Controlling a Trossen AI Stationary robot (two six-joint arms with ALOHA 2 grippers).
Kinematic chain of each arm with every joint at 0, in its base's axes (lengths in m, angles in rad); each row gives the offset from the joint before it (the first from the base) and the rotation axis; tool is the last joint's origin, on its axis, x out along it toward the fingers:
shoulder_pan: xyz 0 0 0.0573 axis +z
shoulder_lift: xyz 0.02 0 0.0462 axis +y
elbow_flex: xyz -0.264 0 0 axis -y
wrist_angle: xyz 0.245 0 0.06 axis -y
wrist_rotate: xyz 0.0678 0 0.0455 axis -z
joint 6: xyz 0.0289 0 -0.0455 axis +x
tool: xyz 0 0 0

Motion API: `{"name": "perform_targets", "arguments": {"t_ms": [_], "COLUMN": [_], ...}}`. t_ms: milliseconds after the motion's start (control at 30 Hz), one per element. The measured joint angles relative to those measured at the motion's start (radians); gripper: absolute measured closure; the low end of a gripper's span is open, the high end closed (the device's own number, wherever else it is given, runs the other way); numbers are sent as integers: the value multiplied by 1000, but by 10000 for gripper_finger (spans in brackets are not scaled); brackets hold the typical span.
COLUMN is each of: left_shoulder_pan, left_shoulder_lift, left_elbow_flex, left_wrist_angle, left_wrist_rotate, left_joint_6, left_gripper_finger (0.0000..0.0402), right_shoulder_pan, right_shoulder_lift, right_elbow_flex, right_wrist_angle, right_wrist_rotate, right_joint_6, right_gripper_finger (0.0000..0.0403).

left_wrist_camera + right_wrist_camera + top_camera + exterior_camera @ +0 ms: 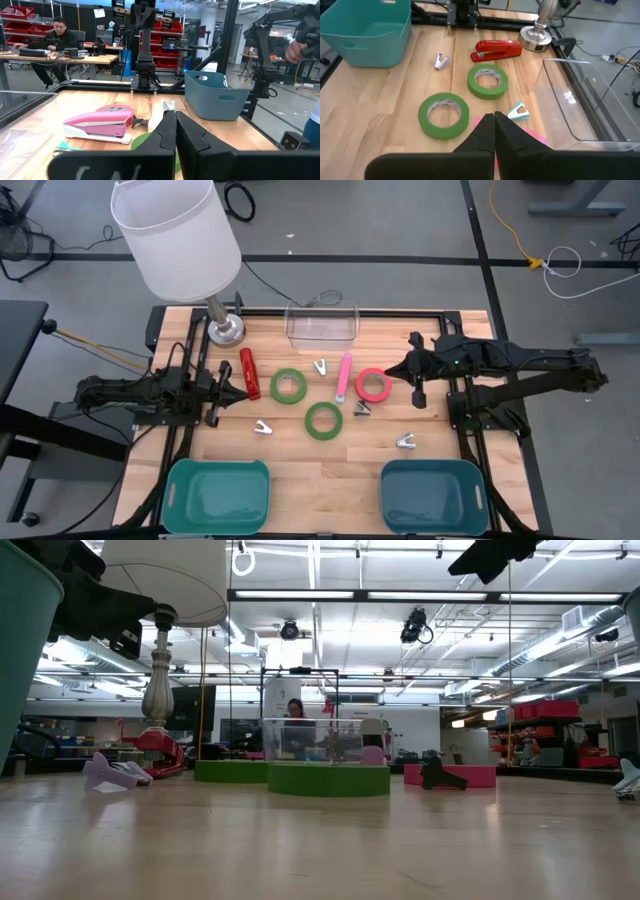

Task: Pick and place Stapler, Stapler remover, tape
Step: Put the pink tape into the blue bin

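On the wooden table lie a red stapler (pixel 249 373), a pink stapler (pixel 344 377), two green tape rings (pixel 288 386) (pixel 323 420) and a red-pink tape ring (pixel 373 385), all flat. Small staple removers (pixel 320 366) (pixel 263 428) (pixel 362 409) (pixel 406 441) are scattered among them. My left gripper (pixel 240 391) is shut, level, at the table's left side beside the red stapler. My right gripper (pixel 393 368) is shut, raised and slanting down, just right of the red-pink tape. In the right wrist view its fingers (pixel 494 120) point past a green ring (pixel 443 115).
A clear box (pixel 322 325) stands at the far middle and a lamp with a white shade (pixel 176 230) at the far left. Two teal bins (pixel 217 495) (pixel 433 495) sit along the near edge. People work at desks beyond the table.
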Motion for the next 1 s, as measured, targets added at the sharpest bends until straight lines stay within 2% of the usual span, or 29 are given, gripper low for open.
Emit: {"name": "perform_targets", "arguments": {"t_ms": [467,1000], "left_shoulder_pan": [0,0], "left_shoulder_lift": [0,0], "left_elbow_flex": [0,0], "left_wrist_angle": [0,0], "left_wrist_rotate": [0,0], "left_joint_6": [0,0], "left_gripper_finger": [399,399], "right_shoulder_pan": [0,0], "right_shoulder_lift": [96,255], "right_elbow_flex": [0,0], "right_wrist_angle": [-119,-206], "right_wrist_rotate": [0,0], "right_joint_6": [-9,-61], "right_gripper_finger": [398,298]}}
